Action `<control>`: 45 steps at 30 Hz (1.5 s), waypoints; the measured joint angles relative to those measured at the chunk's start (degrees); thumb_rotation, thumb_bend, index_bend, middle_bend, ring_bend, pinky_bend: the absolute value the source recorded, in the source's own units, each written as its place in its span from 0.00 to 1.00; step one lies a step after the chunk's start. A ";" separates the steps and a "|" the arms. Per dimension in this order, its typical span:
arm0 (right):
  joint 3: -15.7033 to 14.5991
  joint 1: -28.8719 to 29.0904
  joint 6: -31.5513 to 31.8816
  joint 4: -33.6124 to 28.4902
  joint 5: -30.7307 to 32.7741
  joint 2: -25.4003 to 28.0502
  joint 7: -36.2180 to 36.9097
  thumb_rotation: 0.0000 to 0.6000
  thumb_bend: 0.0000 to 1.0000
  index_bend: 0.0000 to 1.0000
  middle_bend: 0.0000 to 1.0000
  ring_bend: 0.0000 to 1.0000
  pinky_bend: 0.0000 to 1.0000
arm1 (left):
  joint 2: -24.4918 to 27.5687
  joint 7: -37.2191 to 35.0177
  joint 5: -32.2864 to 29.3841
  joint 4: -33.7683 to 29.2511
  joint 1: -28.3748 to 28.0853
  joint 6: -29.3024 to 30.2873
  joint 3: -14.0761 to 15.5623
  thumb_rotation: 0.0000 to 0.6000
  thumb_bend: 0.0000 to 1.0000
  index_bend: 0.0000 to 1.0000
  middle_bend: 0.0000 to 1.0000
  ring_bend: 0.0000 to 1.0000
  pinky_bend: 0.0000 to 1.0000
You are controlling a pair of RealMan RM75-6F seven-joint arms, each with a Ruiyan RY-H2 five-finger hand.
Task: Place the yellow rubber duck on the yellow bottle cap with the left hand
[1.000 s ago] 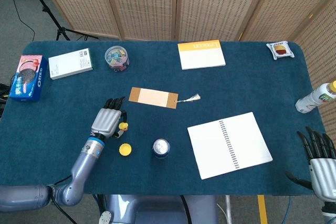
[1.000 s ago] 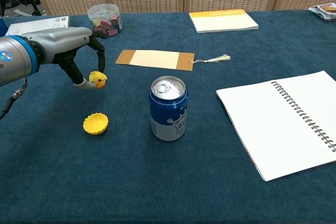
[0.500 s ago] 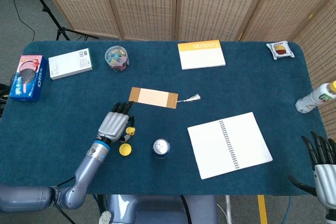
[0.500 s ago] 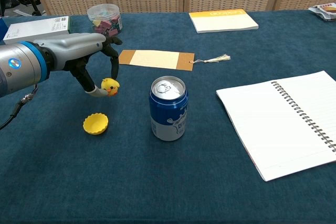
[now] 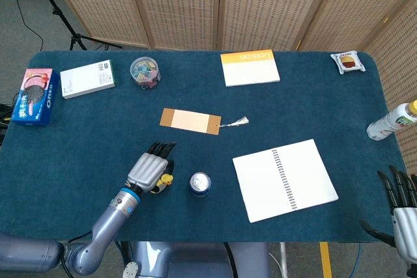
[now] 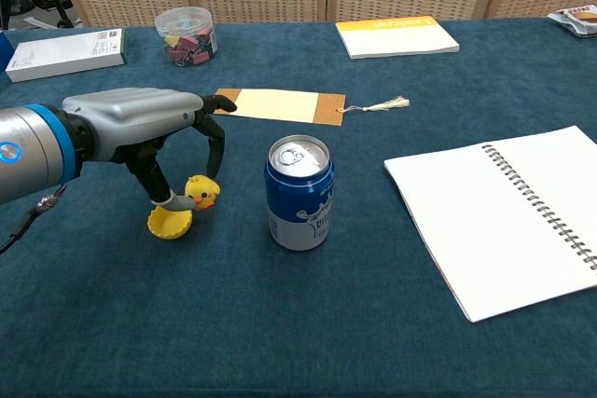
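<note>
Your left hand [image 6: 140, 132] pinches the yellow duck [image 6: 201, 192] between thumb and finger, just above and right of the yellow cap [image 6: 169, 223], beside the blue can [image 6: 300, 195]. The carry looks nearly done; lowering and letting go remain. Your right hand [image 5: 402, 209] waits, fingers spread and holding nothing.

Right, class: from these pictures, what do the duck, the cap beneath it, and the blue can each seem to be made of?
Duck: looks like soft rubber or vinyl, a matte yellow, rounded moulded form, pinched by the left hand.
Bottle cap: probably plastic, yellow, wavy rim.
Blue can: most likely aluminium, with a shiny silver top, pull tab and printed glossy wall.
</note>
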 measured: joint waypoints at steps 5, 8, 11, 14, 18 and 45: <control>0.22 -0.03 -0.15 0.03 0.25 0.00 0.08 1.00 0.00 0.03 0.00 0.00 0.00 | 1.18 2.34 -0.89 -1.67 -0.11 0.95 1.10 1.00 0.26 0.58 0.00 0.02 0.00; 0.35 -0.02 -0.30 -0.02 0.40 -0.03 -0.04 1.00 0.00 0.03 0.00 0.00 0.00 | 1.94 3.59 -1.42 -2.49 -0.12 1.45 1.72 1.00 0.26 0.58 0.00 0.02 0.00; 0.43 -0.03 -0.44 -0.09 0.50 -0.09 -0.26 1.00 0.00 0.03 0.00 0.00 0.00 | 2.70 4.52 -1.77 -3.31 -0.09 2.05 2.35 1.00 0.26 0.58 0.00 0.02 0.00; 0.50 0.00 -0.60 -0.19 0.50 -0.16 -0.49 1.00 0.00 0.03 0.00 0.00 0.00 | 3.06 4.59 -1.64 -3.79 0.05 2.21 2.78 1.00 0.26 0.58 0.00 0.02 0.00; 0.59 -0.03 -0.65 -0.24 0.50 -0.18 -0.57 1.00 0.00 0.03 0.00 0.00 0.00 | 3.36 5.07 -1.40 -4.27 0.24 2.49 3.49 1.00 0.26 0.58 0.00 0.02 0.00; 1.12 -0.15 -0.66 0.05 0.53 -0.31 0.17 1.00 0.00 0.03 0.00 0.00 0.00 | 1.96 5.05 -1.74 -1.98 0.66 3.29 3.25 1.00 0.10 0.46 0.00 0.02 0.00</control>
